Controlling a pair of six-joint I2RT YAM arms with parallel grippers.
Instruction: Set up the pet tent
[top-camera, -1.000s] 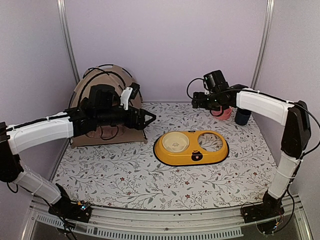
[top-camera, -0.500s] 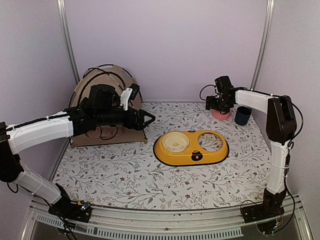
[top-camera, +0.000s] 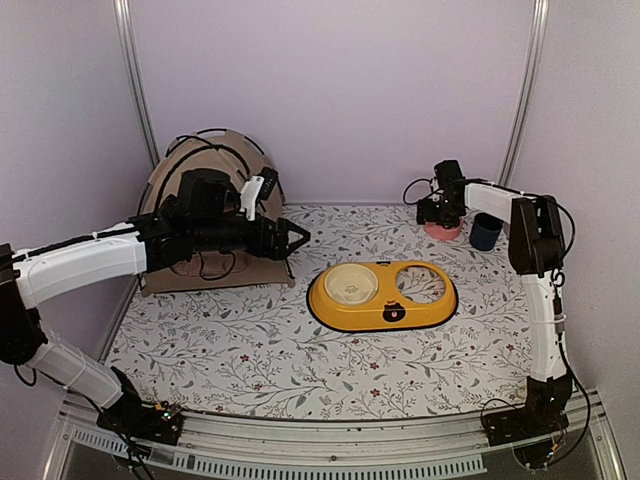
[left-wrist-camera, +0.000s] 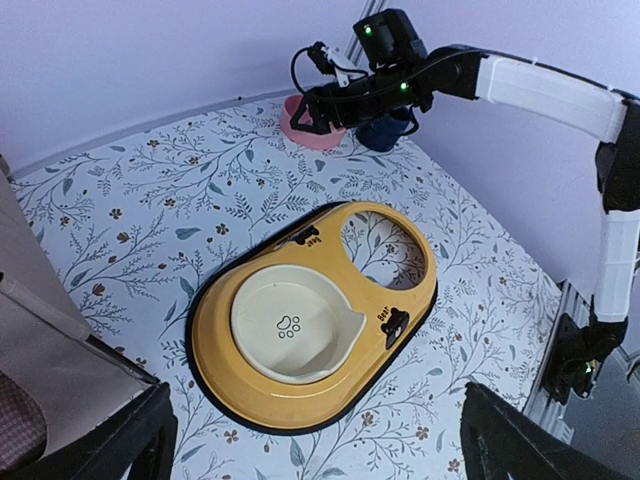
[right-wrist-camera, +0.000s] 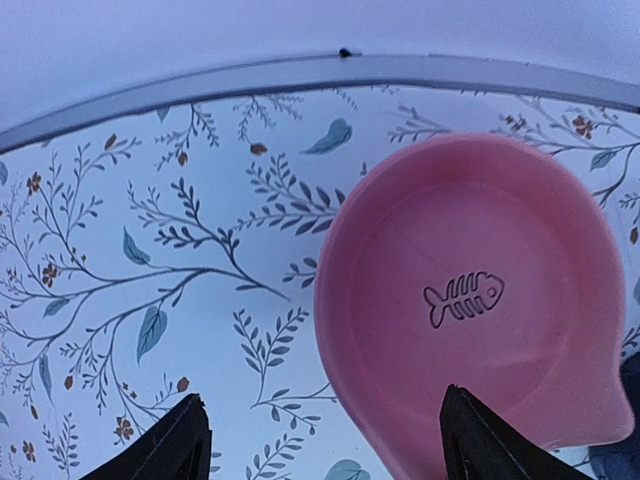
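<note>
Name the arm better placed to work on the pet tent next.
Left. The left gripper, jaws wide open, hangs just in front of the pet tent at the left rear. The right gripper, also open, is far off at the right rear, over the pink bowl.

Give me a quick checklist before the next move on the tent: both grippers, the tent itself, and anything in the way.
1. Left gripper open and empty: ok.
2. Right gripper open and empty: ok. It hangs above the pink bowl.
3. Pet tent upright as a dome at the back left: ok.
4. Tent doorway free: cannot tell. The left arm crosses in front of it.
5. Yellow feeder apart from the left gripper: ok.
6. Right gripper near the tent: not ok. It is at the back right corner.
</note>
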